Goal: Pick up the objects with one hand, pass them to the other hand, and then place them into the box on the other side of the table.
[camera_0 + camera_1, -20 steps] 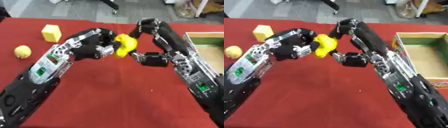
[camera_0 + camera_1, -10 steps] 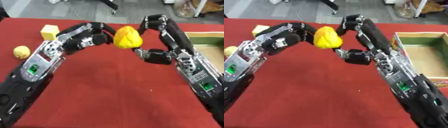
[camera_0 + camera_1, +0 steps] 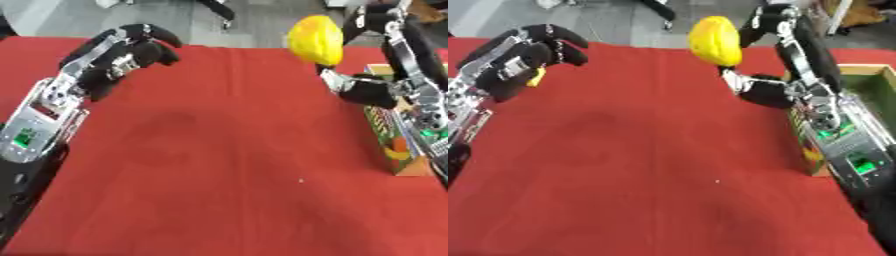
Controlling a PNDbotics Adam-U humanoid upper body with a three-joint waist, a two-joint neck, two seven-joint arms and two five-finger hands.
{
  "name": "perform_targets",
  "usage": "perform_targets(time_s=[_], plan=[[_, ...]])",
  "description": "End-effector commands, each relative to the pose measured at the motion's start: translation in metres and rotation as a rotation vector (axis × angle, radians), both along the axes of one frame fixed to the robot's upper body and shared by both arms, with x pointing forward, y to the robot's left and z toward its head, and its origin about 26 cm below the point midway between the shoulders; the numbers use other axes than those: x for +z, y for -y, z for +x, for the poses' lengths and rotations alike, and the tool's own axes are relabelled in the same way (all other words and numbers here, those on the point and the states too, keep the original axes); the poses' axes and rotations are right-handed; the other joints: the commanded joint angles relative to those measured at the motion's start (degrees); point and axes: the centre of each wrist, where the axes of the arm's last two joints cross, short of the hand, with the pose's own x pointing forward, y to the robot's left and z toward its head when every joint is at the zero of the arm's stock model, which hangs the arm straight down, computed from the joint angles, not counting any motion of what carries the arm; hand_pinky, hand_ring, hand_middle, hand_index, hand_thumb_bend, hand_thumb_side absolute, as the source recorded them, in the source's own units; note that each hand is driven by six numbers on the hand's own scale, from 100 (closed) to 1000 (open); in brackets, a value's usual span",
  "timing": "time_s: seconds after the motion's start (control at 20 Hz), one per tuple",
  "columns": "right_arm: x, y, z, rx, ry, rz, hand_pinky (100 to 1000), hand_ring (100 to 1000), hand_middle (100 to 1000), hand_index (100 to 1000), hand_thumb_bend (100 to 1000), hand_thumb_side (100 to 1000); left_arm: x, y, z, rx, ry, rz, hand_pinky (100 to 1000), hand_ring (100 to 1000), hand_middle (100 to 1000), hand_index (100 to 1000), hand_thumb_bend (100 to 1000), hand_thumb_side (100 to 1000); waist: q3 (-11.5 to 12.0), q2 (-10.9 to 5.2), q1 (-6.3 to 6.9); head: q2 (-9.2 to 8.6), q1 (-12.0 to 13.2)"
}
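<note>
Up in the air, the yellow object is a smooth, rounded, bright lump, held well above the red worktop near its far edge; the right hand has it, the thumb curling up beneath it and the fingers closing in from behind, so its back side is hidden; what kind of thing it is I cannot make out. It sits short of the cardboard box, which stands at the right side of the worktop, printed on its near wall and green inside; the right forearm covers much of it, and the frame cuts off its far part. The left hand hangs above the left of the worktop, holding nothing, its fingers half curled; a small bit of yellow peeps out from behind it, otherwise hidden.
</note>
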Motion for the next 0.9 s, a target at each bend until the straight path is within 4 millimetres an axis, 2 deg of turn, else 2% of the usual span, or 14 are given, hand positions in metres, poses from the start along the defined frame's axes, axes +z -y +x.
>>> perform_targets(time_s=[0.05,0.2,0.35,0.7,0.85,0.9], plan=[[0.014,0.051,0.007,-0.186,-0.005,0.056,546,502,437,380,265,100,0.015,-0.018,-0.008,0.058,0.057,-0.016,779,682,693,729,721,671,0.17,-0.86,0.16,-0.66,-0.42],[0.009,0.086,0.012,-0.351,-0.038,0.088,547,503,438,381,272,100,0.008,-0.025,-0.014,0.090,0.047,-0.034,777,678,689,725,715,671,0.36,-0.81,0.16,-0.70,-0.85],[-0.001,0.111,0.018,-0.494,-0.085,0.103,546,503,436,386,287,100,0.003,-0.030,-0.017,0.114,0.040,-0.056,775,674,684,721,707,668,0.50,-0.80,0.18,-0.73,-1.47],[-0.030,0.145,0.028,-0.738,-0.232,0.096,558,514,450,427,301,100,0.001,-0.032,-0.022,0.134,0.054,-0.090,775,672,680,720,699,664,1.16,-0.72,0.21,-0.72,-3.43],[-0.045,0.151,0.034,-0.802,-0.306,0.042,602,567,504,588,363,103,0.000,-0.032,-0.024,0.138,0.056,-0.096,775,671,680,721,698,663,1.37,-0.71,0.16,-0.56,-3.93],[-0.052,0.153,0.035,-0.812,-0.334,0.017,617,589,528,640,385,129,0.000,-0.033,-0.024,0.140,0.057,-0.098,775,671,681,722,698,662,1.41,-0.71,0.15,-0.50,-4.03]])
